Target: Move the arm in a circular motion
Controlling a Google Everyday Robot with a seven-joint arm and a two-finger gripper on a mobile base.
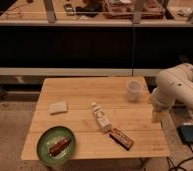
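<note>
The arm (179,86), cream-white with thick rounded segments, enters from the right and bends at a bulky joint above the right end of the wooden worktop (80,90). From that joint a short segment drops to the gripper (155,115), a tapering beige tip that hangs at the worktop's right edge, pointing down. Whether the gripper is open or closed cannot be told from this view, and nothing can be seen held in it. A white cup (134,90) stands upright near the back right corner, just left of the arm's joint and a little behind the gripper. Towards the middle a white bottle (101,118) lies on its side, and just beside its lower end lies a snack bar (121,138) in a dark and orange wrapper, close to the front edge. A pale folded cloth or sponge (58,107) rests on the left part. A green plate (43,145) sits at the front left corner with a reddish piece of food (58,146) on it. On the floor to the right lies a dark flat box (190,133) with a cable.
</note>
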